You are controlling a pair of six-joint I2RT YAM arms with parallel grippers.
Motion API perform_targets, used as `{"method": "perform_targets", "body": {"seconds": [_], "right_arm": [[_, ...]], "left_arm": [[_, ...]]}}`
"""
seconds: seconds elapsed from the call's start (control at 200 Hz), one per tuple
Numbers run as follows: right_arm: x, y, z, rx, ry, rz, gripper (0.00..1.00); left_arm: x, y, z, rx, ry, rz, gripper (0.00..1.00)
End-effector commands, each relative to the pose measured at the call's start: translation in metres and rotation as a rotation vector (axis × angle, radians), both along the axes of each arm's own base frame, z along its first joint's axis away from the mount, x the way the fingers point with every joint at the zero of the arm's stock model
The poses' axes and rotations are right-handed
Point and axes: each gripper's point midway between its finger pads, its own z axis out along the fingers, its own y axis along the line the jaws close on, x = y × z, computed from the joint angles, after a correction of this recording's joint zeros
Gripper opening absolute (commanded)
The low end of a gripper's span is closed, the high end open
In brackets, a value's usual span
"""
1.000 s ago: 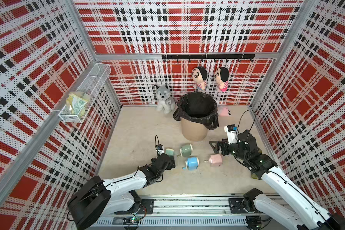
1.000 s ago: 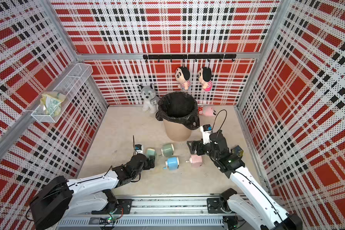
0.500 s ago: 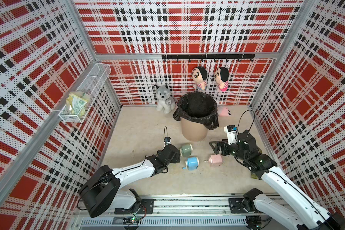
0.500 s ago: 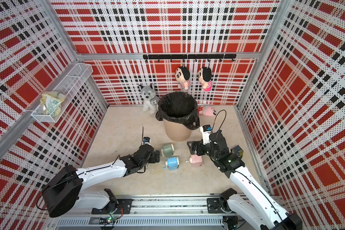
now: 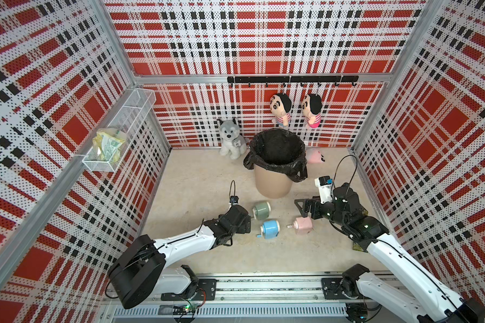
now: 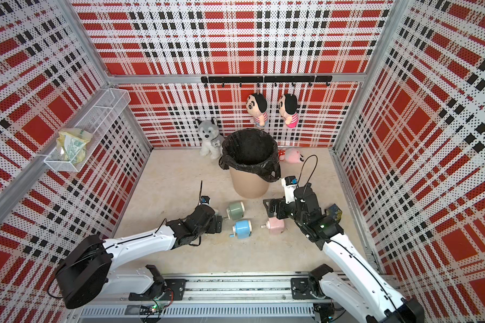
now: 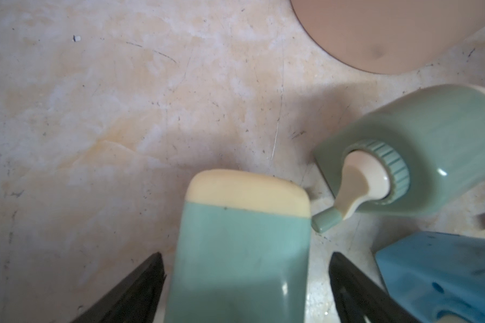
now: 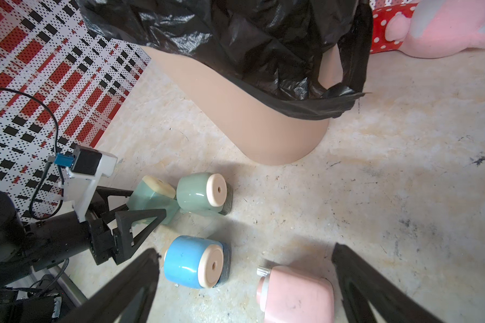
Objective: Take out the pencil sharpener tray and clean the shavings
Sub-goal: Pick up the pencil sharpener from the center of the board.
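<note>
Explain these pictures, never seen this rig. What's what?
Two white robot arms, each ending in a two-finger gripper. Both top views look down on the whole booth; each wrist view rides on one arm. On the floor lie a green sharpener, a blue sharpener and a pink sharpener, in front of a lined bin. The left gripper straddles a teal sharpener, jaws apart with gaps on both sides. The right gripper is open and empty, near the pink sharpener.

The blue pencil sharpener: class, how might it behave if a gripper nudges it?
The blue pencil sharpener lies on its rounded side, so it would probably roll. Its shell looks glossy, hard plastic: likely stiff and somewhat slippery. It seems small and light, so it would likely slide easily.
</note>
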Motion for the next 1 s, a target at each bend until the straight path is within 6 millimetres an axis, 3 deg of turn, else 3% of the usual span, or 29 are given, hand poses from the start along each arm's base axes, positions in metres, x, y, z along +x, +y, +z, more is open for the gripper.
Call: {"method": "perform_targets", "body": {"seconds": [0.0, 0.416, 0.767, 0.997], "right_arm": [[-0.001, 0.001, -0.003, -0.008, -0.004, 0.008, 1.0], [-0.001, 0.001, -0.004, -0.011, 0.0, 0.007, 1.0], [0.0, 0.001, -0.005, -0.012, 0.006, 0.01, 1.0], [-0.003, 0.001, -0.005, -0.014, 0.009, 0.014, 1.0]], "left_arm": [[0.005, 0.002, 0.007, -0.04, -0.054, 0.016, 0.94], [0.015, -0.003, 0.004, -0.058, -0.081, -0.017, 0.87], [0.005, 0.002, 0.013, -0.094, -0.146, 0.046, 0.89], [-0.003, 0.01, 0.007, -0.152, -0.198, 0.094, 0.89]]}}
